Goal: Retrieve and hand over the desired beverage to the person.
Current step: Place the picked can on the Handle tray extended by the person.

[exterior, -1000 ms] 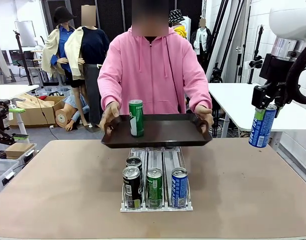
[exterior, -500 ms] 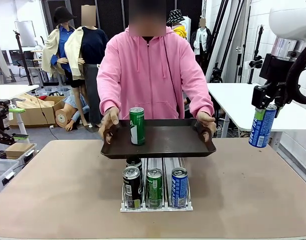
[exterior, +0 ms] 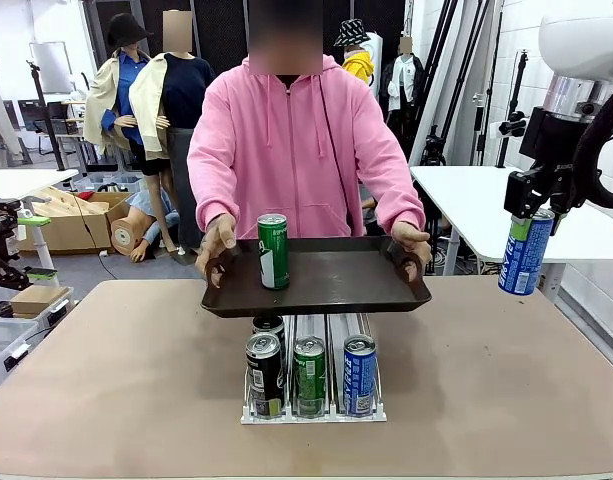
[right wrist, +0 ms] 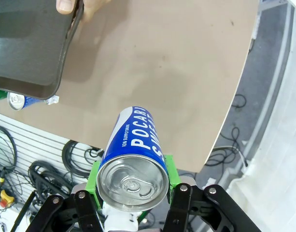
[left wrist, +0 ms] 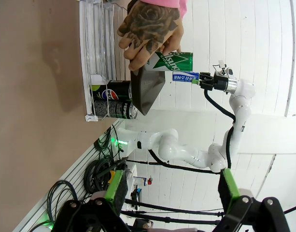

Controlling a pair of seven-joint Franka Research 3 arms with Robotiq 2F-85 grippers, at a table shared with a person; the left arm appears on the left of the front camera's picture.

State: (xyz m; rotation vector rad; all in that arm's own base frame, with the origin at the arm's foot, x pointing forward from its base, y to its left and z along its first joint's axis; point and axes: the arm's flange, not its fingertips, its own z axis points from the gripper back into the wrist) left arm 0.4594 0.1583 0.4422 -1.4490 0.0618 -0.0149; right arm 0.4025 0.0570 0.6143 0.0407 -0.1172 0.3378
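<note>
Fingers, right gripper [right wrist: 133, 191]: green pads clenched on a blue can [exterior: 525, 252]; the right wrist view gives its silver top and "POCARI" print, the front view gives it hanging upright, high off the bench's [exterior: 506, 400] right edge, well apart from everything else. Fingers, left gripper [left wrist: 169, 193]: released, spread wide, nothing between them, seen in the left wrist view against white wall panels. Person [exterior: 296, 140]: pink hoodie, at the far side, both hands gripping the short ends of a dark tray [exterior: 336, 285] held level above the bench. Green can [exterior: 273, 251]: upright on the tray's left part, near the person's hand. Rack [exterior: 314, 395]: clear, at mid-bench, partly under the tray's front edge; front row holds a black can [exterior: 263, 373], a green one and a blue one side by side, another black can behind the first. Open room: the tray's right part is bare; bench surface is bare left and right of the rack. Right arm: comes in from the upper right, wrist pointing down.
</note>
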